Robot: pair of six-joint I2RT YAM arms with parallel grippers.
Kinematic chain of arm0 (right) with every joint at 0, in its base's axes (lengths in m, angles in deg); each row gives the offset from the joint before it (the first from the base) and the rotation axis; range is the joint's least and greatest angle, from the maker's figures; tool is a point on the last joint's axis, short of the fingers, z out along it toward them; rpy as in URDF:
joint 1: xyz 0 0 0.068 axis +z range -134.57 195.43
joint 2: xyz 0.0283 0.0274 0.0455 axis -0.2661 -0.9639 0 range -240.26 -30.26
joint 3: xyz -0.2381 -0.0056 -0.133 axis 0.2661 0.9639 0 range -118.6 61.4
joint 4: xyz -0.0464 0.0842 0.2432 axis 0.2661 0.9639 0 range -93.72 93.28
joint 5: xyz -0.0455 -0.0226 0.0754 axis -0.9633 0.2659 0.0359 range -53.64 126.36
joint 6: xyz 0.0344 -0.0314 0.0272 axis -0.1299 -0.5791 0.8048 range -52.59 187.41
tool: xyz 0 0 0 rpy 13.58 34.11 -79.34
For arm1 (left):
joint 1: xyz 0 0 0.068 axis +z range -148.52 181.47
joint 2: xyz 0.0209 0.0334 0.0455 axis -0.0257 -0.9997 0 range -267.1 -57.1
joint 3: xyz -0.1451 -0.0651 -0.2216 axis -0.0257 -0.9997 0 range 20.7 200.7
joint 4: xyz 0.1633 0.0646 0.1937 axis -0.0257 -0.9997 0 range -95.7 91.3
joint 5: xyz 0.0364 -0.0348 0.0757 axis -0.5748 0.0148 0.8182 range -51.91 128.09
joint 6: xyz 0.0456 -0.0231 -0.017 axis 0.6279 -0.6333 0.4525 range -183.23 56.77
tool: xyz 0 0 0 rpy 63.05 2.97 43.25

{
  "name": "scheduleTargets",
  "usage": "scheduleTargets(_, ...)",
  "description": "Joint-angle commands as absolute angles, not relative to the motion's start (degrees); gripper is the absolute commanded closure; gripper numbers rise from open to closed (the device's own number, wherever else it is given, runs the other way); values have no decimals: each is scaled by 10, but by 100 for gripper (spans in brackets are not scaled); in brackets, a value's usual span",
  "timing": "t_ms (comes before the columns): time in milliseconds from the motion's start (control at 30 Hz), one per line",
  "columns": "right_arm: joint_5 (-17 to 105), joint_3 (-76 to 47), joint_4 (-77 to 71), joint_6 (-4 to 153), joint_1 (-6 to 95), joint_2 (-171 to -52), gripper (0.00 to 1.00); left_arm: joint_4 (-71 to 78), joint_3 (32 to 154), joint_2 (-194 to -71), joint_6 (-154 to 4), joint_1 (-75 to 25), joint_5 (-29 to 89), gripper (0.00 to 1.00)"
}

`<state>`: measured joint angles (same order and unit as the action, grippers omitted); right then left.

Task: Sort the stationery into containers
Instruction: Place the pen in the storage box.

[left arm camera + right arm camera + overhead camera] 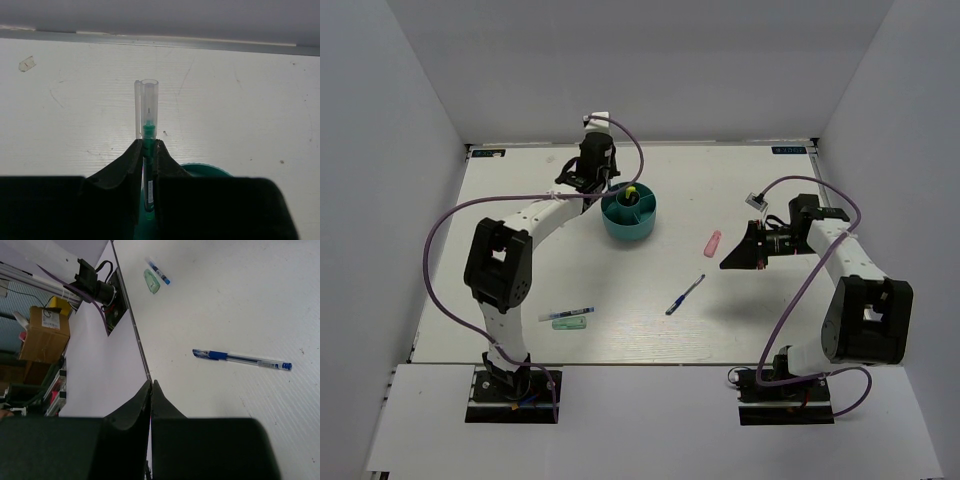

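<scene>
My left gripper [148, 146] is shut on a black-and-green marker [148, 131] with a clear cap. It holds the marker upright over the left rim of the round teal organizer [212, 169]. In the top view this gripper [609, 192] is at the organizer [629, 226], where a yellow-capped marker [631, 192] stands in a compartment. My right gripper [727, 264] is shut and empty above the table, right of a blue pen [685, 294]. That pen also shows in the right wrist view [240, 358], beyond the right gripper [151, 385].
A pink highlighter [712, 243] lies right of the organizer. Another blue pen [566, 313] and a mint-green marker [572, 323] lie near the left arm's base; both show in the right wrist view, pen [159, 270] and marker [151, 281]. White walls enclose the table.
</scene>
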<state>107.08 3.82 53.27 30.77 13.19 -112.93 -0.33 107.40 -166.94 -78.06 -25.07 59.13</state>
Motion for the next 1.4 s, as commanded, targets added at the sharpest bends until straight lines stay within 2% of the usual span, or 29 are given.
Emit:
scheduleTargets(0, 1092, 11, 566, 274, 129, -1138, 100, 24, 1058, -1651, -776, -258, 604, 100)
scheduleTargets(367, 1096, 2, 589, 258, 127, -1141, 100, 38, 1022, -1656, -784, -274, 613, 99)
scheduleTargets(400, 1096, 1, 590, 257, 127, -1142, 100, 32, 1022, -1655, -784, -276, 615, 97)
scheduleTargets(433, 1096, 0, 592, 254, 127, -1143, 100, 31, 1021, -1652, -785, -275, 618, 86)
scheduleTargets(533, 1098, -3, 602, 249, 126, -1145, 98, 29, 1013, -1647, -786, -277, 628, 75)
scheduleTargets(567, 1097, -6, 604, 248, 126, -1146, 98, 29, 1010, -1644, -789, -277, 630, 63)
scheduleTargets(633, 1099, -7, 608, 244, 125, -1147, 97, 22, 1010, -1641, -789, -277, 635, 61)
scheduleTargets(767, 1101, -12, 617, 241, 124, -1147, 97, 1, 1011, -1638, -792, -278, 638, 50)
scheduleTargets(900, 1103, -11, 618, 238, 122, -1145, 97, 0, 1001, -1621, -796, -279, 641, 48)
scheduleTargets(933, 1103, -11, 619, 239, 121, -1145, 97, 2, 999, -1617, -796, -278, 643, 48)
scheduleTargets(967, 1102, -13, 620, 236, 121, -1145, 97, 1, 994, -1606, -796, -281, 643, 58)
scheduleTargets(1067, 1101, -14, 626, 233, 120, -1141, 96, -23, 985, -1557, -795, -283, 643, 94)
scheduleTargets(1100, 1100, -14, 626, 236, 119, -1138, 91, -67, 989, -1548, -797, -286, 645, 100)
scheduleTargets(1133, 1088, -14, 626, 238, 120, -1138, 87, -102, 997, -1516, -814, -287, 656, 100)
scheduleTargets(1167, 1082, -15, 623, 243, 120, -1138, 81, -230, 1020, -1505, -864, -287, 676, 100)
scheduleTargets(1200, 1069, -13, 607, 276, 120, -1135, 66, -274, 1024, -1473, -918, -286, 683, 100)
scheduleTargets(1233, 1042, -10, 576, 298, 120, -1126, 61, -314, 1017, -1461, -948, -285, 698, 92)
scheduleTargets(1267, 998, 6, 526, 321, 124, -1122, 55, -418, 998, -1449, -1016, -283, 703, 80)
scheduleTargets(1300, 969, 14, 498, 401, 125, -1109, 45, -450, 985, -1423, -1086, -281, 710, 50)
scheduleTargets(1367, 857, 33, 422, 431, 139, -1095, 39, -564, 944, -1376, -1190, -271, 681, 42)
